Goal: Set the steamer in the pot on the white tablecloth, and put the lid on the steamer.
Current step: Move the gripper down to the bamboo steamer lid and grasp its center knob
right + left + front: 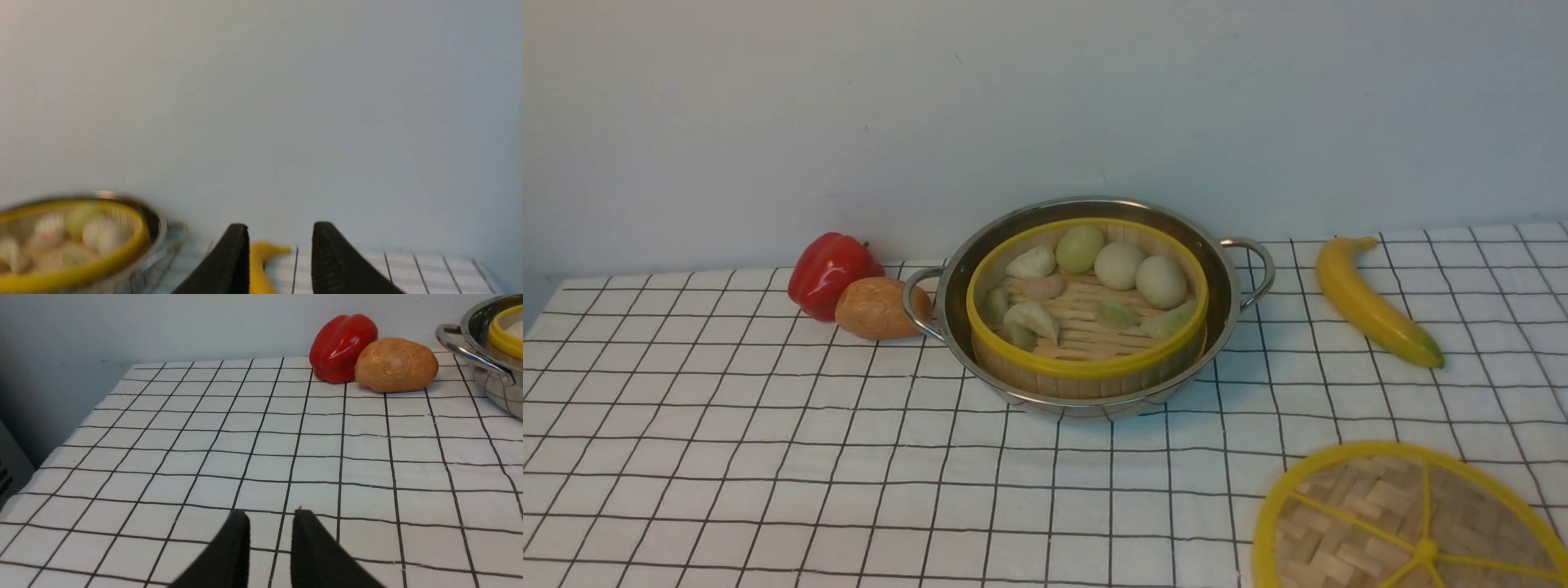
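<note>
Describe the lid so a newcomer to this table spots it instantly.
Find the steel pot on the tablecloth, then look to the near right edge, closer than the banana. The lid lies flat there: a woven bamboo disc with yellow rim and spokes, unlike the deeper steamer inside that pot.

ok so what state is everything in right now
pot, upright on the cloth, steamer inside
steamer, in the pot, uncovered
lid, flat on the cloth, off the steamer
pepper, lying beside the potato
potato, lying by the pot's handle
banana, lying on the cloth
left fingers, apart, empty
right fingers, apart, empty
</note>
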Motion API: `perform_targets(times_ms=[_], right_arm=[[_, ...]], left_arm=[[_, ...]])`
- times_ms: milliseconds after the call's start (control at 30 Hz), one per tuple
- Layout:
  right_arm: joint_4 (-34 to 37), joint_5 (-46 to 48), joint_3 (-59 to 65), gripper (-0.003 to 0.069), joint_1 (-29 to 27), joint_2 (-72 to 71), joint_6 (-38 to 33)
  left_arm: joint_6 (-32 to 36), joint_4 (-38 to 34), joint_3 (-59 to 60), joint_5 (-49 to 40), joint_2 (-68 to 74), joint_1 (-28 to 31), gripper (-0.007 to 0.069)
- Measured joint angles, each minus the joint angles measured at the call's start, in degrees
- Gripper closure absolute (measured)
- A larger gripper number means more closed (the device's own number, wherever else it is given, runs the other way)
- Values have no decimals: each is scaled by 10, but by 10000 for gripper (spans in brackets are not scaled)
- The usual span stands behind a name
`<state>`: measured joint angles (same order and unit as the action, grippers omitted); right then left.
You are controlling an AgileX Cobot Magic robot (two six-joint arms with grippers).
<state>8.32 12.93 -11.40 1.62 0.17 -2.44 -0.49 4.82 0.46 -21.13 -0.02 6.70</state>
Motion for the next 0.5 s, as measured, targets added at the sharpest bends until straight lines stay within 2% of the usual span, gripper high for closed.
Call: perform_targets(times_ms=[167, 367, 467, 500], right_arm=[[40, 62, -87, 416, 0, 44, 18], [93, 256, -213, 416, 0, 183, 18], [112, 295, -239, 416, 0, 218, 21], [148, 321, -252, 416, 0, 244, 24]], left_arm=[[0, 0, 0, 0, 0, 0, 476], [0, 0, 0, 0, 0, 0, 465], [0, 0, 0, 0, 0, 0, 465], [0, 0, 0, 0, 0, 0, 462]])
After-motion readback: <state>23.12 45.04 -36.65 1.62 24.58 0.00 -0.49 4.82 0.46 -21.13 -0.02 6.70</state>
